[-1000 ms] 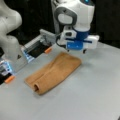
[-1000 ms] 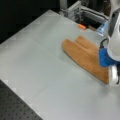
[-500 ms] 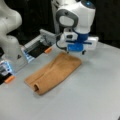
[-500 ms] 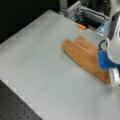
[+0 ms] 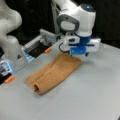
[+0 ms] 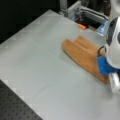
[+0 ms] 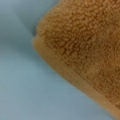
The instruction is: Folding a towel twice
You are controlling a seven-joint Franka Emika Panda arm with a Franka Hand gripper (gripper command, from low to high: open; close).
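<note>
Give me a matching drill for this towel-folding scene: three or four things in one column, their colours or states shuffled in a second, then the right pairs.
Things:
1. towel
2. gripper
3. table
4. small marker near the table's far edge

Descriptions:
A. grey, flat
B. orange
C. tan, lying folded into a long strip
D. low over one end of the towel, under a blue mount

Pairs: 1-C, 2-D, 3-A, 4-B
</note>
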